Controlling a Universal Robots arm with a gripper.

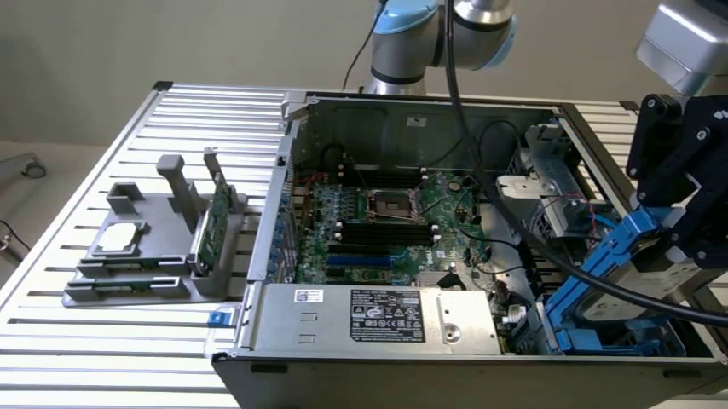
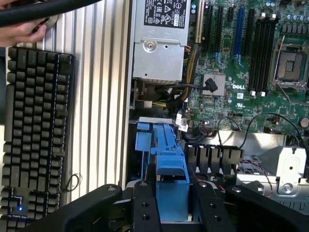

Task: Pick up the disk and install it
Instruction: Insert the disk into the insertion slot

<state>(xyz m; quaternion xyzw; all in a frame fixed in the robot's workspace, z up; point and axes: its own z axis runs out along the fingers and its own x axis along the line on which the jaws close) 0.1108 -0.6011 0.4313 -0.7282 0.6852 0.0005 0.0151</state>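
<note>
Black two-finger gripper [image 1: 669, 234] clamped on silver-grey metal disk in blue plastic rails [image 1: 650, 271], tilted over open grey metal computer case [image 1: 455, 375], near corner, exterior view's right.

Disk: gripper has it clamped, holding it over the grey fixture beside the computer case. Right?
Almost. The gripper is clamped on the disk, but holds it over the open computer case, at the exterior view's right end, not over the grey fixture. The exterior view shows this.

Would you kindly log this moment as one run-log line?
gripper: shut on disk | disk: tilted over blue drive bay in open case | install: not yet seated
</note>
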